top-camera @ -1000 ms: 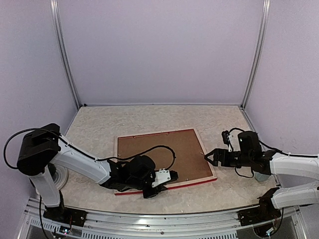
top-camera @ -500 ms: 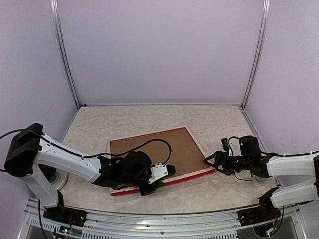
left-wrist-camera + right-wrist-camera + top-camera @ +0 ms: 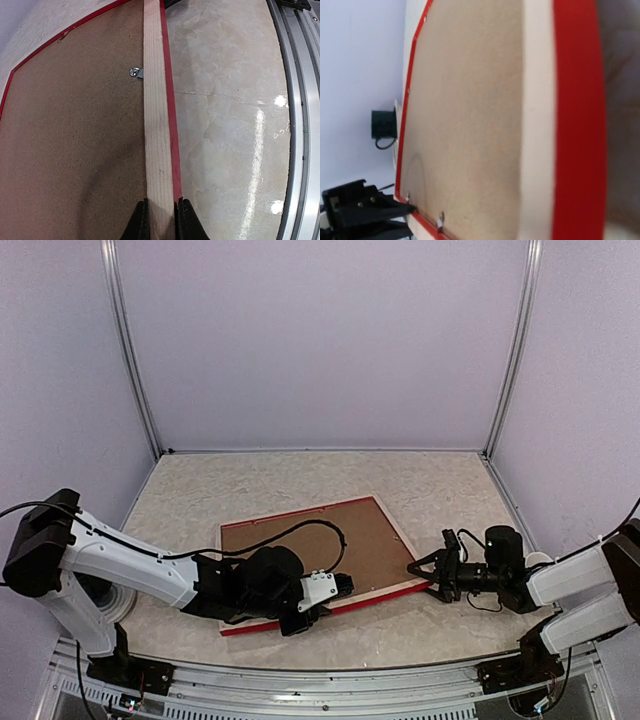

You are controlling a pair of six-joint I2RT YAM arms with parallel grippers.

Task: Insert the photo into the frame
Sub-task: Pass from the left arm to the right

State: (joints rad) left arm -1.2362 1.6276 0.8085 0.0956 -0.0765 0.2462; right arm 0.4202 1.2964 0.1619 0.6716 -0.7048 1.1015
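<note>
Finding: the frame (image 3: 380, 597) lies back-up in the middle of the table (image 3: 200, 490), with the brown backing board (image 3: 360, 540) seated in it and a metal tab (image 3: 136, 73) at the rail. We see the photo in no view; whether it sits beneath the board we cannot tell.

The left gripper (image 3: 162, 201) is clenched on the pale wood rail at the frame's 6 o'clock edge. The right gripper (image 3: 418, 570) stands at the 4 o'clock corner with jaws apart and nothing grasped.

We judge the step to be two-handed handling of the frame. Next, the right jaws need to clamp that corner rail squarely, then both arms must move together to avoid twisting it.
</note>
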